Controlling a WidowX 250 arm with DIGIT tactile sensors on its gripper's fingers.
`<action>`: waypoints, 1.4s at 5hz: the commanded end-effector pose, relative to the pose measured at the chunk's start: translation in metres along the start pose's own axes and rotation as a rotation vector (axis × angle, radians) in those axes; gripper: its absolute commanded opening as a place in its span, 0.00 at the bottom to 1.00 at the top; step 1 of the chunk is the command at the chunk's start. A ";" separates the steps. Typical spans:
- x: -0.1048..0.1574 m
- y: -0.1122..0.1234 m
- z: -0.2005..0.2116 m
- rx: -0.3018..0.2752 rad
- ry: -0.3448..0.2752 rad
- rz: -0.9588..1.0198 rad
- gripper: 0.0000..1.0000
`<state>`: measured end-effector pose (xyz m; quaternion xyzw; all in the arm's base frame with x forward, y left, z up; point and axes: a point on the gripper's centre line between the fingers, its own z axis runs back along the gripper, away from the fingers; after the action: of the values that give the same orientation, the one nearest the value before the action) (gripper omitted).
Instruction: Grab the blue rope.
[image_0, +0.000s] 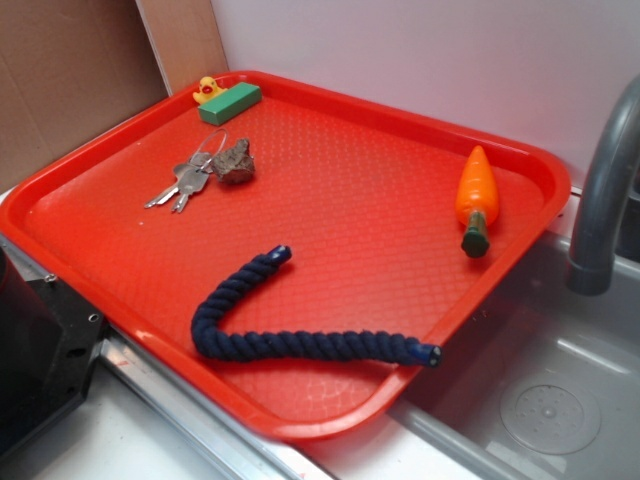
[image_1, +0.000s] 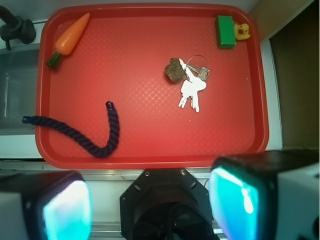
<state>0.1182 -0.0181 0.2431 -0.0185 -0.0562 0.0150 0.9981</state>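
So there's one blue rope on the red tray, one toy carrot, one key bunch, gripper hanging wide open, holding nothing.

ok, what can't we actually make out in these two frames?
- Gripper: wrist view shows only blurred fingers at the bottom edge; exterior view doesn't show it at all.
- Keys: overexposed in wrist view, count unclear.
- Yellow toy: partly behind the green block in exterior view, too small to identify.
- Blue rope: one end overhangs the tray rim.
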 end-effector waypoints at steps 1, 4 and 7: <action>0.000 0.000 0.000 0.000 0.000 0.000 1.00; 0.015 -0.066 -0.130 -0.015 -0.085 -0.606 1.00; 0.015 -0.066 -0.130 -0.015 -0.085 -0.606 1.00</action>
<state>0.1511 -0.0833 0.1136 -0.0061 -0.0893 -0.2841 0.9546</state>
